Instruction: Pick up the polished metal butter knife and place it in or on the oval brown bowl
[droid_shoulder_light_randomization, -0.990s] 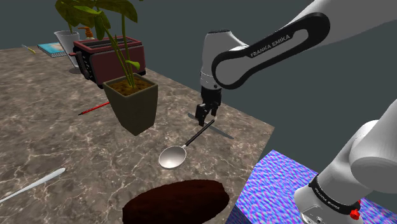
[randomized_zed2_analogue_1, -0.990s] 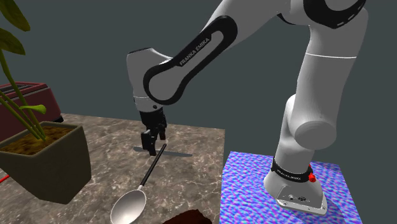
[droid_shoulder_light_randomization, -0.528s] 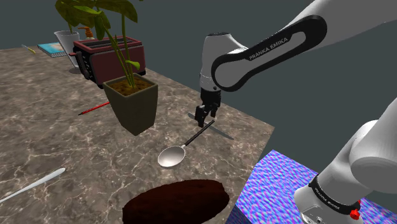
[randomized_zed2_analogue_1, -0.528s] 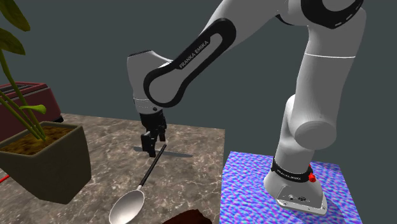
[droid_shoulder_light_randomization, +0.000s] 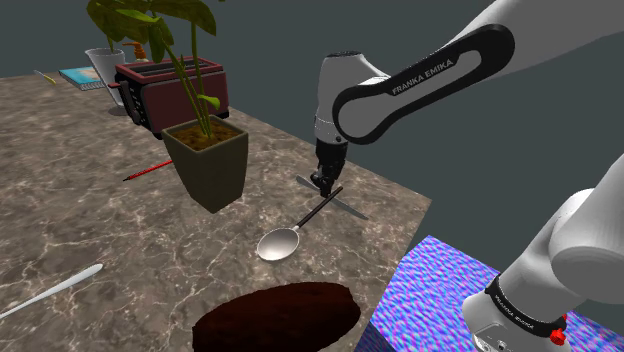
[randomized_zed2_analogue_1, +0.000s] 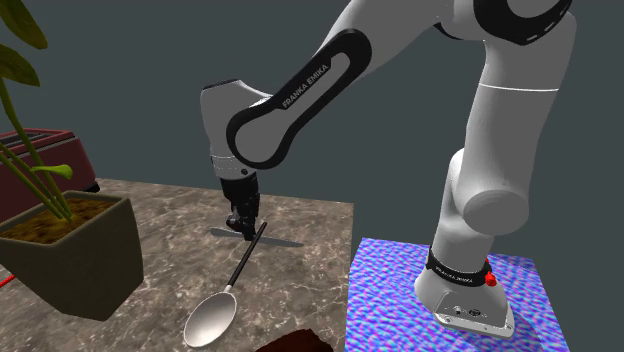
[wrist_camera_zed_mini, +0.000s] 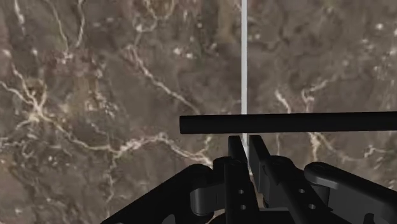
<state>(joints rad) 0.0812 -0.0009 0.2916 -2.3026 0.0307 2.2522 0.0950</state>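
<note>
Arm (droid_shoulder_light_randomization: 420, 80) angled down, jaws pinched together

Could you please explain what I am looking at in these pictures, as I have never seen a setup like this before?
This is a simulated white robot arm mounted on a patterned blue box. Two pictures come from outside cameras: one beside the box looking down over the table, the other from a different angle. The third comes from a camera on the hand itself, looking along the black gripper. On the marbled brown table lie a thin metal butter knife, a black-handled spoon whose handle crosses over it, a dark brown bowl, a potted plant and a dark red toaster. The gripper's two fingers stand close together, clasping the knife, which lies on the table.
</note>
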